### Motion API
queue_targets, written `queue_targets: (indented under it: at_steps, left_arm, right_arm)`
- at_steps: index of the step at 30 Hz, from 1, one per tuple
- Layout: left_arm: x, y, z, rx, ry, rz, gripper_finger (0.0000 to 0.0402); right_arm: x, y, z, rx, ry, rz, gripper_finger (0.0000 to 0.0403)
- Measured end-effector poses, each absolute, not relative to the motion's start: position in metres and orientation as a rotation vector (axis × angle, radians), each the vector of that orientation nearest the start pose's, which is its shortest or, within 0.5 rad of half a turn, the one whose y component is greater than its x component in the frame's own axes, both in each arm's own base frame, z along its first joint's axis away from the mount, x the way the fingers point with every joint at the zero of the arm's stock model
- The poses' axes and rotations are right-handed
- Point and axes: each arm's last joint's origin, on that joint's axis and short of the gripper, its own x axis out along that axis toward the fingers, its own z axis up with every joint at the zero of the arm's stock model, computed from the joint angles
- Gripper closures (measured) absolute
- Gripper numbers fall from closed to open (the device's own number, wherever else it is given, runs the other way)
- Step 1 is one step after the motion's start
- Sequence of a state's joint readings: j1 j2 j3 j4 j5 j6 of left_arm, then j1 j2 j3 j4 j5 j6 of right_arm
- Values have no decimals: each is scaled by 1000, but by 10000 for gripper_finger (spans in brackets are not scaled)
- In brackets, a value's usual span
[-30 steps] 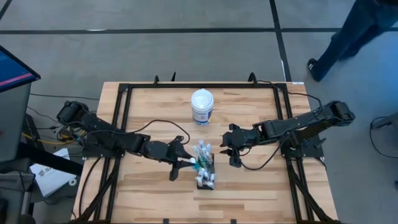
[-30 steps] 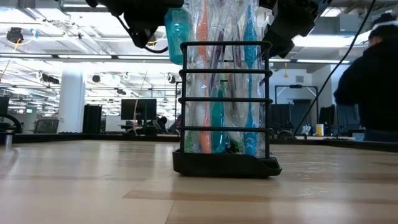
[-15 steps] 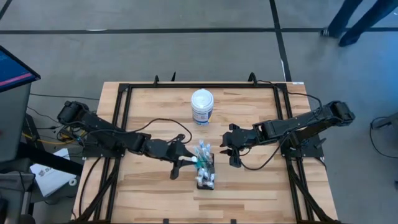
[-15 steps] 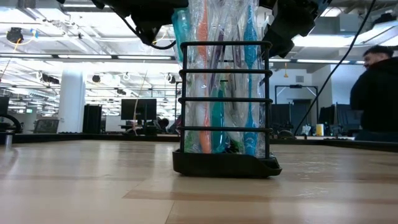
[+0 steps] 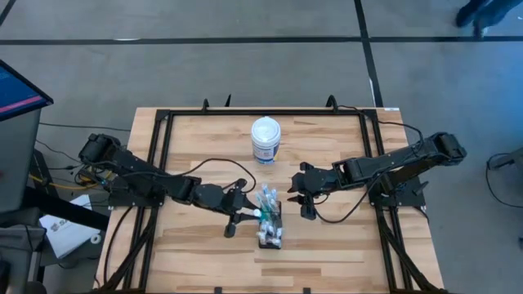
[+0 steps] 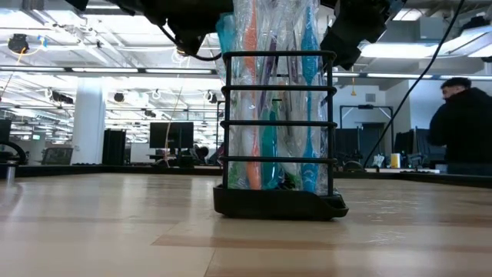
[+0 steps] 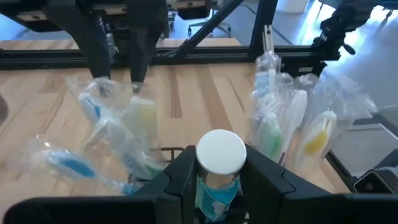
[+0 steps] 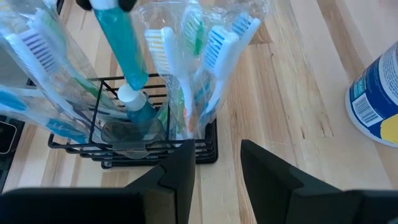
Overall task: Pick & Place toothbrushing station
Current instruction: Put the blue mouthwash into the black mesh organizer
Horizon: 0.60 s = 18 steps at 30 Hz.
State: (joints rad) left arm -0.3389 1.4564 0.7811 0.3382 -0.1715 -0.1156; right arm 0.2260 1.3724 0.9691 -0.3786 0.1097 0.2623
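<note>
On the left of the pale wooden table (image 5: 327, 245), inside its black metal frame, the left arm reaches in toward the middle. The left gripper (image 5: 242, 214) is clenched on a teal tube with a white round cap (image 7: 220, 158). In the left wrist view the cap sits between the two dark fingers (image 7: 181, 177), and the right wrist view shows the tube (image 8: 122, 53) slanting down, teal end first, into the holder's wire top.

At the table's middle, toward the front edge, stands the toothbrushing station (image 5: 270, 229), a small black rectangular wire holder with a solid base. It stands upright on the wood, and the low view shows its tiers of horizontal wire (image 6: 278, 123). It is packed with toothbrushes in clear plastic wrappers (image 8: 205, 43), with white, blue, green and orange handles leaning out above the rim. Whether the tube's teal end touches the holder's floor is hard to judge, since the wrappers hide it.

Behind the station, near the table's far edge, stands a white round tub with a blue label (image 5: 265, 141), well apart from both grippers.

To the right, the right gripper (image 5: 304, 202) hovers just beside the station, its fingers (image 8: 264, 165) parted and grasping nothing. In the low view a person in dark clothes (image 6: 463, 127) stands beyond the table.
</note>
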Motion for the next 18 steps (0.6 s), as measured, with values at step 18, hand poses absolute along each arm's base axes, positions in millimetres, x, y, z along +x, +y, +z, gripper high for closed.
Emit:
queue_targets:
  at_steps: [18]
  left_arm:
    - [305,-95,217,55,324,-143,311]
  right_arm:
    - [279,61,253,114,781,10,283]
